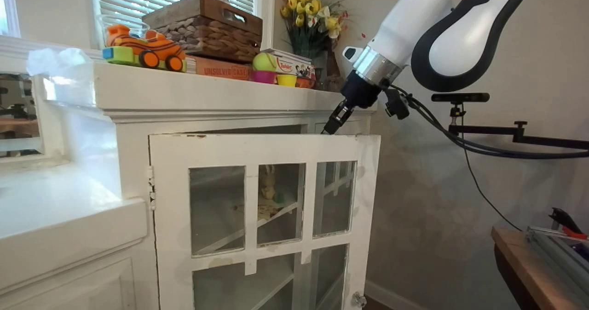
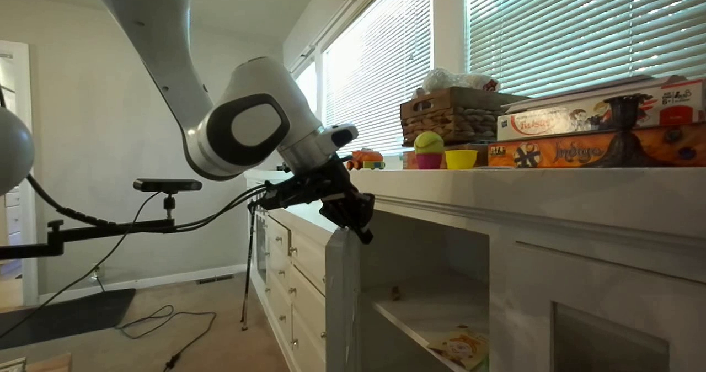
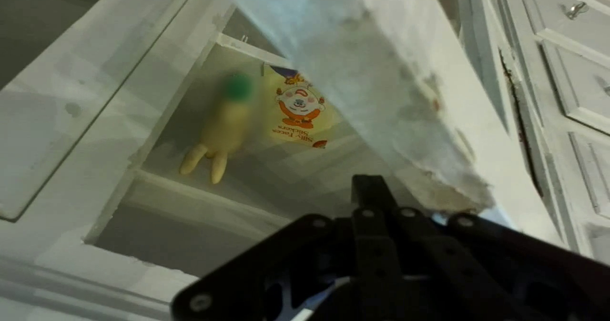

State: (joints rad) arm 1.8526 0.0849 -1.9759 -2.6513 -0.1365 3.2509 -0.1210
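The fingers are clenched together with nothing between them, their tips just behind the top of the cabinet door, on its inner side; whether they actually touch the paint I cannot tell. The cabinet door stands partly open, swung out on hinges along one side, with a clear knob low down by the opposite, free side.

It looks like painted wood around glass panes — stiff and probably fairly heavy, yet likely to turn with modest effort, since the hinges carry its weight. The glass is the fragile part, so pressure belongs on the wooden frame; the paint along the top is chipped and may flake. For a grip, the knob is the natural place, though small and perhaps slick. Along the top, leverage should be best near the free side — well apart from the hinges.

Inside the cabinet, the shelf bears a rabbit figure, blurred in the wrist view, beside a yellow sticker booklet.
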